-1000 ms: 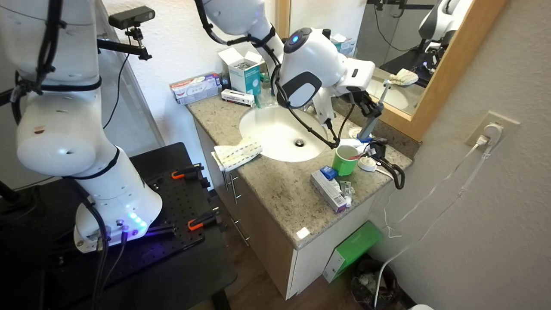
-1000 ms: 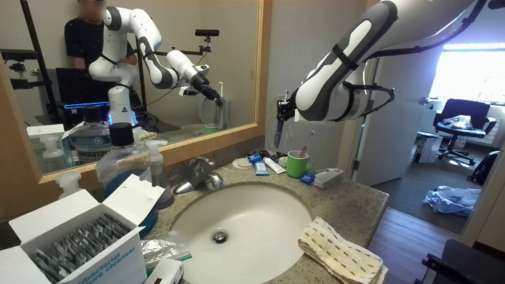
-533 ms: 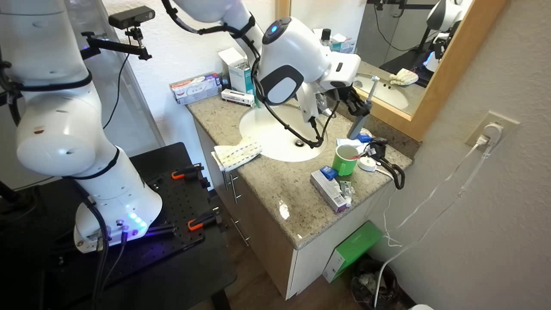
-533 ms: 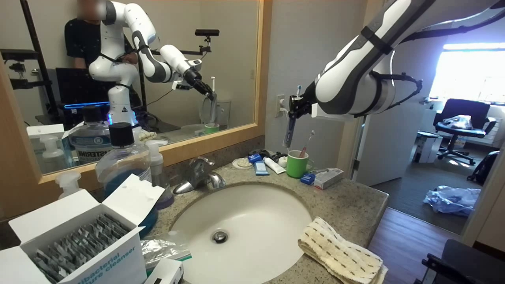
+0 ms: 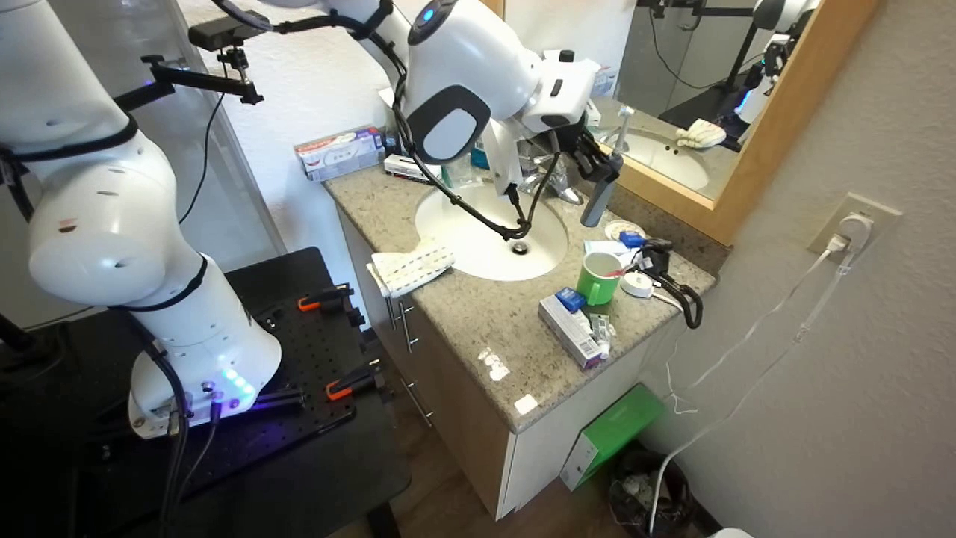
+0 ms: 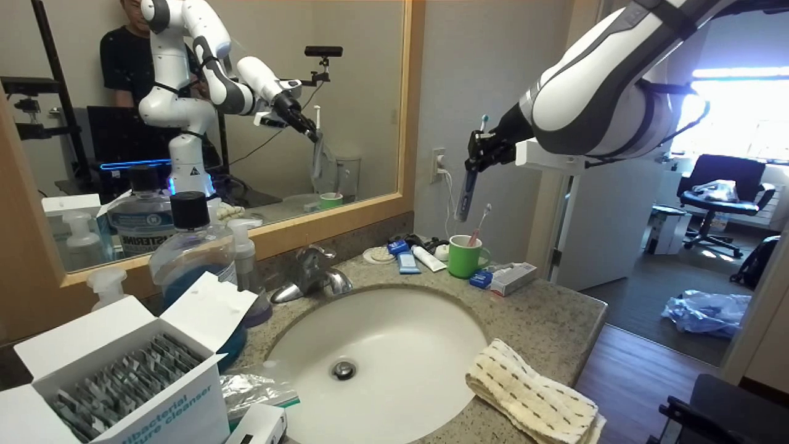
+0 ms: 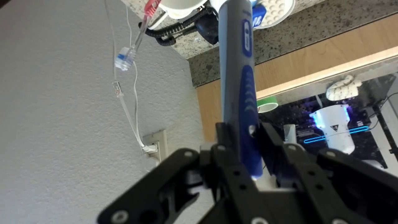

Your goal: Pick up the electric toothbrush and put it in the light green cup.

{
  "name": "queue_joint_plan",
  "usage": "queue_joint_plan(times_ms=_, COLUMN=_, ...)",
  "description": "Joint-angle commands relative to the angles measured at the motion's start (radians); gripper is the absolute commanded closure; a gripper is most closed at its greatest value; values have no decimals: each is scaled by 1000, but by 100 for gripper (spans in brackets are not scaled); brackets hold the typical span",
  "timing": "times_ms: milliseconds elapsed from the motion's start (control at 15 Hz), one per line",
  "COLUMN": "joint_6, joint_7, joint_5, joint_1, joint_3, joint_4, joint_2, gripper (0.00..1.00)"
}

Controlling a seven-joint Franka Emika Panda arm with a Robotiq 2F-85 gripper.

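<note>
The gripper (image 7: 244, 133) has its jaws drawn in narrow, holding the grey-and-blue electric toothbrush (image 7: 234, 68); in the wrist view we see them pressed to both sides of its handle. Brush is tilted: slim neck and bristle head rise above the jaws, base of the handle hangs below them, well clear of the speckled counter (image 5: 485, 321).

The green mug (image 6: 463, 259), white inside, stands on the counter lower than the jaws. In both exterior views we note a gap between its rim and the handle's base; whether the base is directly over the mouth, we cannot tell. A manual toothbrush (image 6: 474, 237), reddish handle, leans inside the mug.

Also below jaw level, near the mug: toothpaste tube (image 6: 429, 259), small blue pack (image 6: 481, 279), narrow carton (image 5: 569, 329), coiled black cord (image 7: 182, 26).

Lower than the jaws and off to one side we have the white sink (image 6: 394, 345) with its chrome faucet (image 6: 336, 280). Across the sink from the jaws: mouthwash bottle (image 6: 191, 259) and opened cleanser box (image 6: 200, 414). Folded dashed-pattern washcloth (image 6: 533, 394) lies below, well apart from the jaws, at the counter's edge.
</note>
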Motion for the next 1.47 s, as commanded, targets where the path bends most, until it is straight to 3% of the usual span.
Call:
queue_joint_plan(times_ms=0, joint_6=-88, joint_7=-2, joint_5=-30, joint_1=-25, joint_3=18, joint_4=-59, joint_2=-122, gripper=93)
queue_joint_plan(times_ms=400, joint_6=-104, joint_7=5, joint_5=-27, joint_1=-54, joint_3=9, joint_4=-58, joint_2=-135, gripper=93)
queue_joint_plan(times_ms=1400, joint_6=41, joint_7=34, joint_5=-5, joint_1=-63, joint_3=20, joint_4=18, joint_2=57, gripper=93)
